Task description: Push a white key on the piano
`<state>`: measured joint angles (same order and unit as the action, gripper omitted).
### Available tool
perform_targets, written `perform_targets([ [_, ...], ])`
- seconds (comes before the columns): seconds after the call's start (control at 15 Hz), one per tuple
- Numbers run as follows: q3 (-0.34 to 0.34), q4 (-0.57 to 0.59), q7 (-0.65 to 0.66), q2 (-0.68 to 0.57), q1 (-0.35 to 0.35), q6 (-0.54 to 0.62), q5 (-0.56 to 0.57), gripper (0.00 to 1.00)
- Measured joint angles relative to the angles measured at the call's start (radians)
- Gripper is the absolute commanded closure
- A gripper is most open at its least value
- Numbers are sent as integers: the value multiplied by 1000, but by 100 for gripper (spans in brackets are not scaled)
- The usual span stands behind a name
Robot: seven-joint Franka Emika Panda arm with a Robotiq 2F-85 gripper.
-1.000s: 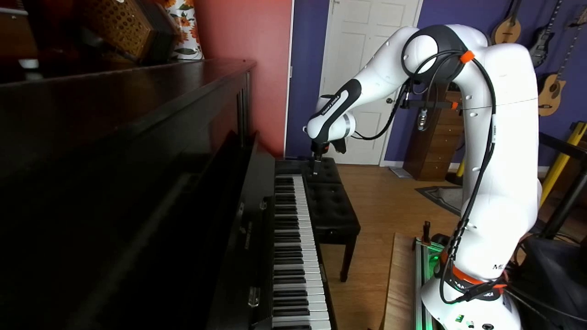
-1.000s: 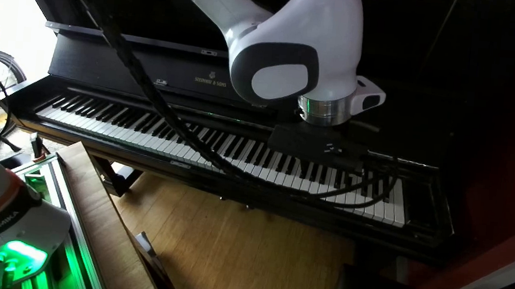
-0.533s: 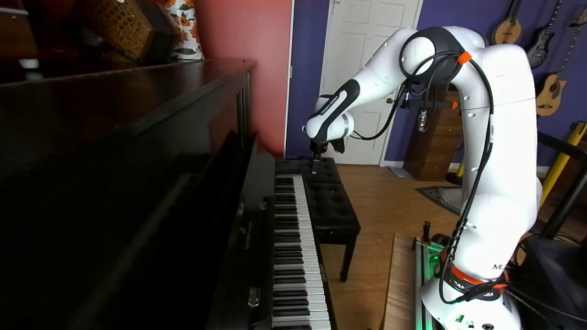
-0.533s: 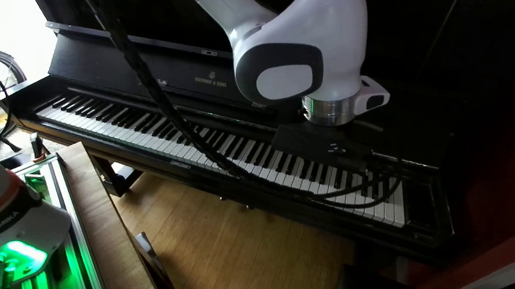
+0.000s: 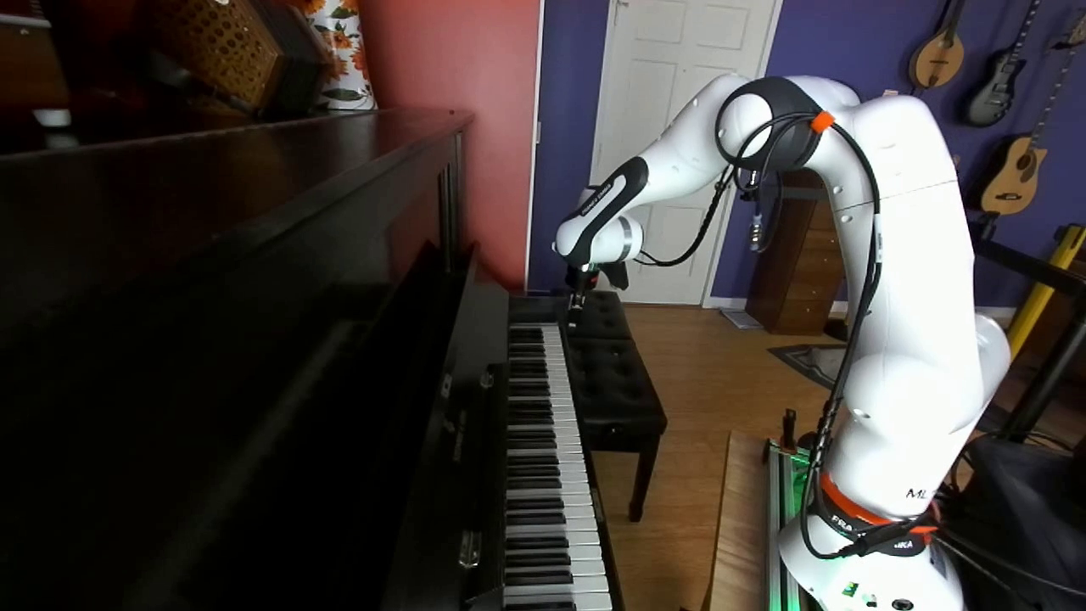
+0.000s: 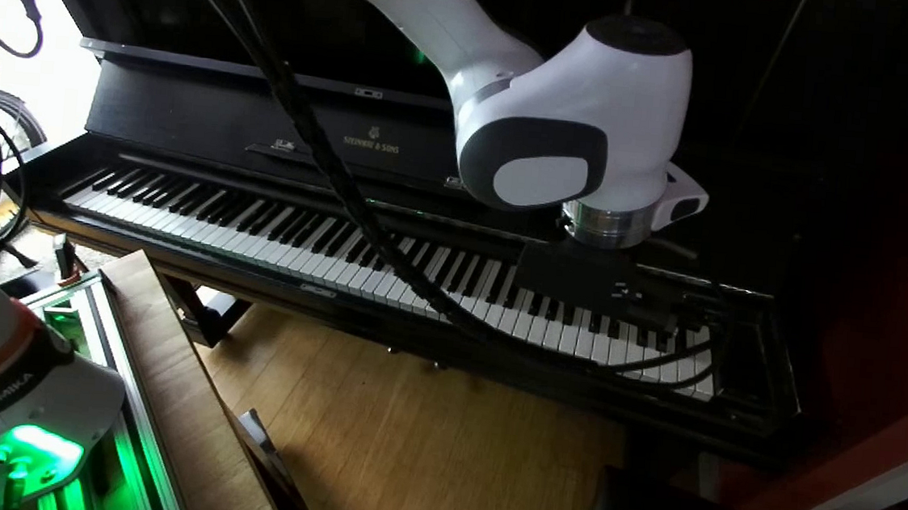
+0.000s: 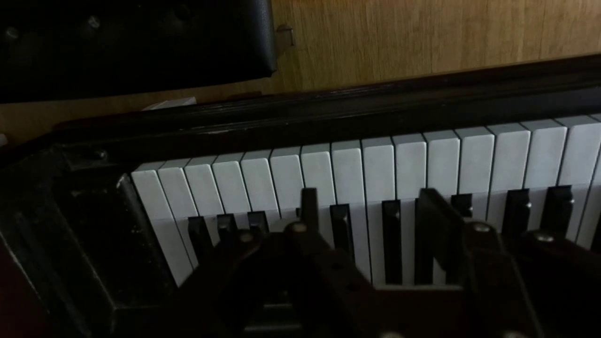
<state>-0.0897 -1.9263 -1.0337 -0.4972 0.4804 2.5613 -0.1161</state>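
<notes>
The dark glossy piano (image 5: 462,339) shows in both exterior views, with its fallboard (image 6: 334,128) open above the keys. Its row of white keys (image 5: 570,475) and black keys runs across the wrist view, where a white key (image 7: 349,173) lies between the fingertips. My gripper (image 7: 368,191) is open and empty, its two fingers spread several keys apart over the end of the keyboard. It points down in an exterior view (image 5: 573,324), near the far end of the keys. Its fingertips are hard to make out in the darker exterior view. I cannot tell that any key is touched or pressed.
A black padded bench (image 5: 615,390) stands along the keyboard's front and shows in the wrist view (image 7: 141,42). The black end block (image 7: 103,225) borders the last keys. The arm's hanging cable (image 6: 346,190) crosses in front of the keyboard. A wooden tabletop (image 5: 736,509) lies beside the robot base.
The arm has leaned forward and lowered. The gripper has moved slightly toward the piano and, in the darker exterior view, right and down toward the keyboard's end. The piano and bench have not moved.
</notes>
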Motion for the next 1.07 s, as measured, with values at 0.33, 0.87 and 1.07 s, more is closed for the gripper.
perform_targets([
  [0.33,17,99,-25,-82,18,-97,-13,100],
  [0.87,15,229,-27,-200,18,-161,-9,100],
  [1.07,11,267,-27,-236,18,-169,-5,100],
])
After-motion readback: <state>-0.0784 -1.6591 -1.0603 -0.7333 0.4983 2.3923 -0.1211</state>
